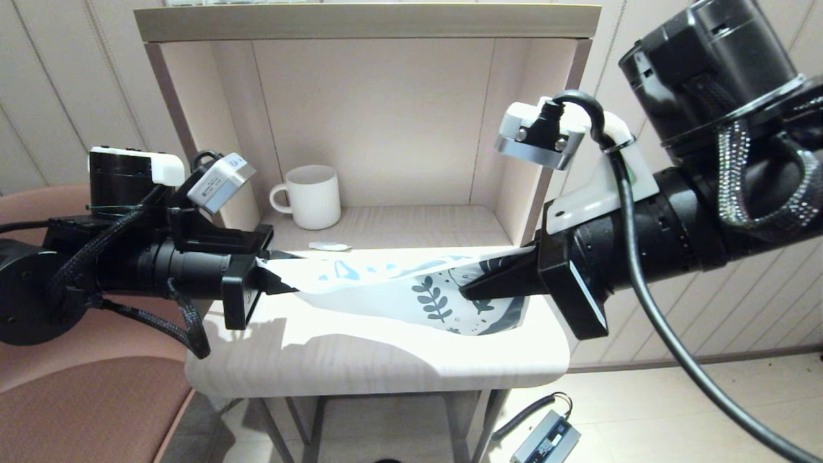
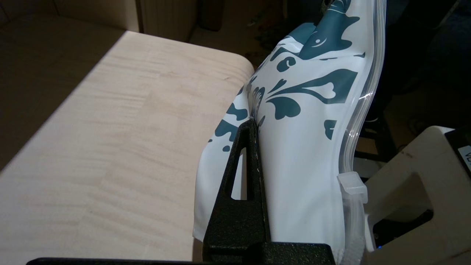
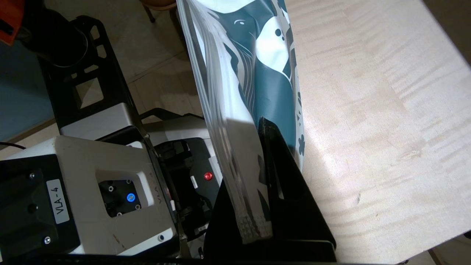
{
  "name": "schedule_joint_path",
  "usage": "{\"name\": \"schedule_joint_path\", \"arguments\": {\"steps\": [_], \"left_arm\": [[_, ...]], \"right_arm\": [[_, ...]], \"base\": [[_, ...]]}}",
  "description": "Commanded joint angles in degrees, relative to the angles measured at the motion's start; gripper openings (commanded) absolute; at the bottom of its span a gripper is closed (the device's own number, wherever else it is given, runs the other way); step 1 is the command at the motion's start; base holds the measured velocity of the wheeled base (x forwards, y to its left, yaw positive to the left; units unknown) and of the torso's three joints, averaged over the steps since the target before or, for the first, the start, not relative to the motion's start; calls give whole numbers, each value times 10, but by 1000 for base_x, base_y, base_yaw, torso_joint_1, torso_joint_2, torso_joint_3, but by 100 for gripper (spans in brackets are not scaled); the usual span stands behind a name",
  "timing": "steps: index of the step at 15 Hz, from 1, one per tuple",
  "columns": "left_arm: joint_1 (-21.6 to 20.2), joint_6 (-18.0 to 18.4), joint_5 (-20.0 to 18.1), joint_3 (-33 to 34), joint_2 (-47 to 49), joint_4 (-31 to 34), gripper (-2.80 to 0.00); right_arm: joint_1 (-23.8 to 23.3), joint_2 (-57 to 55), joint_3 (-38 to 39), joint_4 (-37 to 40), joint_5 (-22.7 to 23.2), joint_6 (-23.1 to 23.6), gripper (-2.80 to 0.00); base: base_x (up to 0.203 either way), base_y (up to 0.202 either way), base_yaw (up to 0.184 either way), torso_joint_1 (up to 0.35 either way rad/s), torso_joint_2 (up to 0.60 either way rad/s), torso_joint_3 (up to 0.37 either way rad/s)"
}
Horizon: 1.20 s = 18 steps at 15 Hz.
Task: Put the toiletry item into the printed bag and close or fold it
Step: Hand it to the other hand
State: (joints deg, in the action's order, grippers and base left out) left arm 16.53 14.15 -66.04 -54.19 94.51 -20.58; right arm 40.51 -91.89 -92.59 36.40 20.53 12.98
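Between both closed jaws, printed bag.

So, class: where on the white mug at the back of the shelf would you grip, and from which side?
Take the mug across its ribbed body, coming from the front. It stands upright with its handle pointing to the robot's left, and the cabinet's wall crowds that side.

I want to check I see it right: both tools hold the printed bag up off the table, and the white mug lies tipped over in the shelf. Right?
Nearly. The white mug stands upright in the shelf, as the head view shows. The left tool and right tool do hold the printed bag above the table.
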Motion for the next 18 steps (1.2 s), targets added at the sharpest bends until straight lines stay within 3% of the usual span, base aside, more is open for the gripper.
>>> {"name": "schedule_joint_path", "arguments": {"steps": [1, 9, 18], "left_arm": [[0, 1, -3, -2, 3, -1, -280], [0, 1, -4, 1, 1, -2, -280], [0, 1, -4, 2, 0, -3, -280]], "right_arm": [[0, 8, 8, 2, 1, 1, -280], [4, 15, 7, 1, 1, 38, -280], [6, 11, 6, -2, 0, 39, -280]], "base": [[0, 0, 0, 0, 0, 0], [0, 0, 0, 0, 0, 0], [0, 0, 0, 0, 0, 0]]}}
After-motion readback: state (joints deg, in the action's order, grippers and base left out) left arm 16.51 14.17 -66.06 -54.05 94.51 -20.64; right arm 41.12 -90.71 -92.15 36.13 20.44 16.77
